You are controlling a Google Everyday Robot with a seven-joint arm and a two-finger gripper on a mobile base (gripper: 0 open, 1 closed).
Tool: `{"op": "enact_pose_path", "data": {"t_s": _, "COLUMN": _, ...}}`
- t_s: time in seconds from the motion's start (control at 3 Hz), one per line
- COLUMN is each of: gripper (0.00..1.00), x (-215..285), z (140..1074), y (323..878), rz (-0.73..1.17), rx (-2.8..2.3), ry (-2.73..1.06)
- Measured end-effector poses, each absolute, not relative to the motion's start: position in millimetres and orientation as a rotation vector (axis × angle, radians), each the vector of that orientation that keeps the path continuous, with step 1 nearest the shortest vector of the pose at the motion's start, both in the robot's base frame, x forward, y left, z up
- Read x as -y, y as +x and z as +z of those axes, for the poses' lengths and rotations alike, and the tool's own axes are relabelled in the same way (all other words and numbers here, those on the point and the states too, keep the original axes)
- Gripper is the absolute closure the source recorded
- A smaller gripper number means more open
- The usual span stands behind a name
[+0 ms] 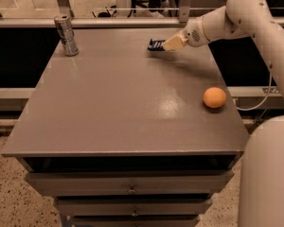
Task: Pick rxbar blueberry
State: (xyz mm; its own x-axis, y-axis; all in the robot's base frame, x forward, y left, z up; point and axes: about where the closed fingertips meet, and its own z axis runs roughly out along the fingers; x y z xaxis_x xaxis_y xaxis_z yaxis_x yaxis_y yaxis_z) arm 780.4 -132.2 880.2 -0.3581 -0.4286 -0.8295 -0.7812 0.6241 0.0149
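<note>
The rxbar blueberry is a small dark navy bar with pale lettering at the far middle of the grey table. My gripper reaches in from the right on the white arm. Its pale fingers are closed on the bar's right end, and the left end sticks out past the fingertips. The bar looks held just above the tabletop, with a faint shadow under the gripper.
An orange ball lies near the table's right edge. A silver metal can stands at the far left corner. A rail runs behind the table. Drawers sit below the front edge. My white base fills the lower right.
</note>
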Motion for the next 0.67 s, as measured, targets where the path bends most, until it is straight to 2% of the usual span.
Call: {"op": "enact_pose_path", "data": {"t_s": 0.67, "gripper": 1.0, "x": 65.9, "z": 954.8, "y": 668.5, "rz": 0.785, "rx": -1.715, "ry": -1.277}}
